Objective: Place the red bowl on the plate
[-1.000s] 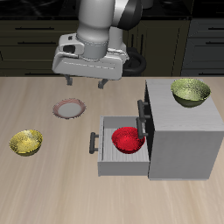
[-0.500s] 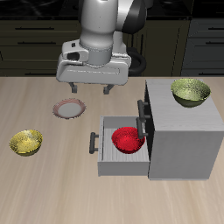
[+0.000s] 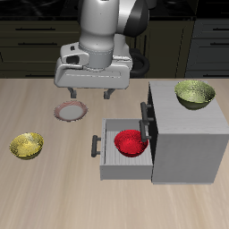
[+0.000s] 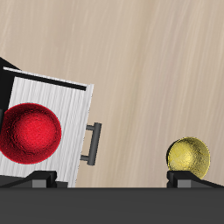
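The red bowl [image 3: 131,142] sits inside the pulled-out drawer [image 3: 112,162] of the grey cabinet; in the wrist view the red bowl [image 4: 30,132] fills much of the drawer. The plate [image 3: 71,110], pale with a pinkish-brown rim, lies flat on the table behind the drawer handle. My gripper [image 3: 89,94] hangs open and empty above the table, between the plate and the drawer, clearly higher than both. Its fingertips [image 4: 181,178] show only as dark stubs in the wrist view.
A yellow-green bowl [image 3: 194,93] rests on top of the grey cabinet [image 3: 188,134]. Another yellow-green bowl [image 3: 27,146] sits on the table near the front, also seen as the yellow-green bowl [image 4: 188,155] from the wrist. The drawer handle [image 3: 95,146] juts toward the plate side.
The gripper has dropped slightly and shifted a little toward the drawer. The bowls, plate and drawer have not moved.
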